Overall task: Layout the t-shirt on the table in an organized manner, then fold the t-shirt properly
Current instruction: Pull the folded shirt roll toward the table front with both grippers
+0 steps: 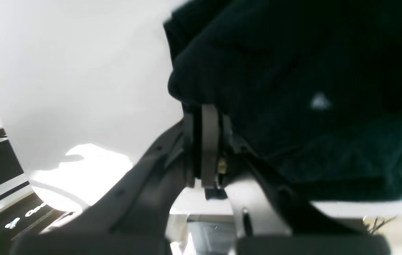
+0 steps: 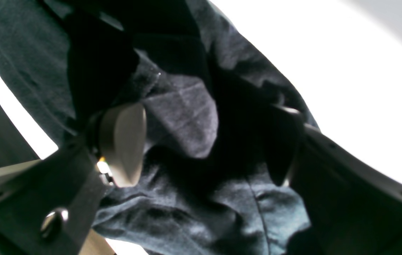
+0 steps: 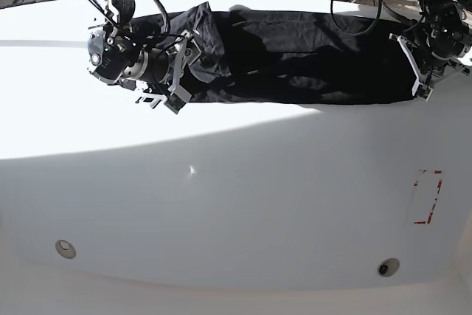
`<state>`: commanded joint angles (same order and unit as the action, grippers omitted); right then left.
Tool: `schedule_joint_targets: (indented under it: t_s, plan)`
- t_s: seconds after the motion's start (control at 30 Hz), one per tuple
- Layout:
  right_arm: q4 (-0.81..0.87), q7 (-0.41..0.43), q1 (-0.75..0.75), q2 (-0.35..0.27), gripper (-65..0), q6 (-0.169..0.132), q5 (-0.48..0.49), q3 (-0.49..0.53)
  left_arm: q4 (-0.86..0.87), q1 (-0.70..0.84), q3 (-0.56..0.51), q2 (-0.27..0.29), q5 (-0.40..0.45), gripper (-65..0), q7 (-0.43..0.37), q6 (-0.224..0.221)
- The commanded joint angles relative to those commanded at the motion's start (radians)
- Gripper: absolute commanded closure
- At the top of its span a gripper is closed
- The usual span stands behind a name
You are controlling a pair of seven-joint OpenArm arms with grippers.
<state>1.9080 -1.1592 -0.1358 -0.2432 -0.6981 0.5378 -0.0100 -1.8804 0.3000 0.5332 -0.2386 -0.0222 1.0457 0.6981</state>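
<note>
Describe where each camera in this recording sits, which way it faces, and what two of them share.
Left wrist: mounted on the left arm, looking past its closed end effector at the black t-shirt and white table; blurred fingers show.
Right wrist: mounted on the right arm, facing the t-shirt's folds between the spread fingers of its end effector.
Base: set above, looking down over the table, shirt along the picture's top; both arms show, the right one at picture left.
Shared: both wrist views show shirt and tabletop.

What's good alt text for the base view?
Black t-shirt stretched wrinkled along the far side of a white table, the left gripper at one end and the open right gripper over the other.
</note>
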Motion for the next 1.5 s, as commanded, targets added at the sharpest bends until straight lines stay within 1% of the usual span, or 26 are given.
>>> schedule_joint_targets:
  t_s: [0.07,0.13,0.17,0.2,0.23,0.27,0.3,0.33,0.37,0.43,0.5,0.57,0.77,0.9,1.03,1.1,1.17,1.27,1.37,1.4,1.5]
  plan:
    - [0.0,0.0,0.0,0.0,-48.8,0.0,0.0,0.0,0.0,0.003,0.0,0.0,0.0,-3.3,0.0,0.0]
    - [0.0,0.0,0.0,0.0,-48.8,0.0,0.0,0.0,0.002,0.003,0.0,-0.002,0.0,-10.0,0.0,0.0]
    - [0.0,0.0,0.0,0.0,-48.8,0.0,0.0,0.0,0.002,0.003,0.0,-0.002,0.0,-16.4,0.002,0.0]
    - [0.0,0.0,0.0,0.0,-48.8,0.0,0.0,0.0,0.002,0.005,0.0,-0.002,0.0,-21.0,0.002,0.0]
    - [0.0,0.0,0.0,0.0,-48.8,0.0,0.0,0.0,0.002,0.009,0.0,-0.002,0.002,-27.8,0.002,0.0]
    - [0.0,0.0,0.0,0.0,-48.8,0.0,0.0,0.0,0.002,0.017,0.002,-0.002,0.002,-36.3,0.002,0.0]
    - [0.0,0.0,0.0,0.0,-48.8,0.0,0.0,0.0,0.0,0.021,0.002,-0.002,0.003,-41.9,0.002,0.0]
    - [0.0,0.0,0.0,0.0,-48.8,0.0,0.0,0.0,0.0,0.021,0.002,-0.003,0.003,-44.2,0.002,0.0]
    - [0.0,0.0,0.002,0.0,-48.8,0.0,0.0,0.0,0.0,0.023,0.002,-0.003,0.005,-48.1,0.002,0.0]
    - [0.0,0.0,0.002,0.0,-48.8,0.0,0.0,0.0,0.0,0.023,0.002,-0.005,0.005,-48.1,0.002,0.0]
    - [0.0,0.0,0.002,0.0,-48.8,0.0,0.0,0.0,0.0,0.021,0.002,-0.032,0.0,-46.1,0.002,0.0]
    - [0.0,0.0,0.002,0.0,-48.8,0.0,0.0,0.0,0.0,0.017,0.005,-0.044,-0.002,-45.4,0.002,0.0]
    - [0.0,0.0,0.002,0.0,-48.8,0.0,0.0,0.0,-0.049,-0.025,0.014,-0.044,-0.002,-45.1,0.002,0.0]
    - [0.0,0.0,0.002,0.002,-48.8,0.0,0.0,0.0,-0.084,-0.038,-0.015,-0.038,-0.003,-45.1,0.002,0.0]
    - [0.009,0.0,-0.003,0.003,-48.8,0.0,0.008,0.0,-0.106,-0.051,-0.063,0.006,-0.003,-44.9,0.002,0.0]
    - [0.025,-0.002,-0.008,0.014,-48.8,0.0,0.011,0.002,-0.106,-0.052,-0.063,0.026,-0.003,-43.2,0.002,0.0]
    - [0.046,-0.003,-0.02,0.026,-48.8,0.0,0.029,0.002,-0.103,-0.052,-0.063,0.049,-0.003,-40.0,0.002,0.0]
    - [0.057,-0.003,-0.038,0.034,-48.8,0.0,0.086,0.002,-0.101,-0.054,-0.08,0.081,-0.003,-38.1,0.0,0.0]
    - [0.057,-0.003,-0.048,0.035,-48.5,0.0,0.167,0.002,-0.1,-0.049,-0.12,0.091,0.003,-37.9,0.0,0.0]
    - [0.055,-0.003,-0.054,0.035,-48.0,0.0,0.18,0.002,-0.097,-0.049,-0.124,0.091,0.003,-37.9,0.0,0.0]
    - [0.055,-0.003,-0.074,0.035,-43.3,0.0,0.203,0.002,-0.095,-0.028,-0.133,0.092,0.005,-37.6,-0.002,0.0]
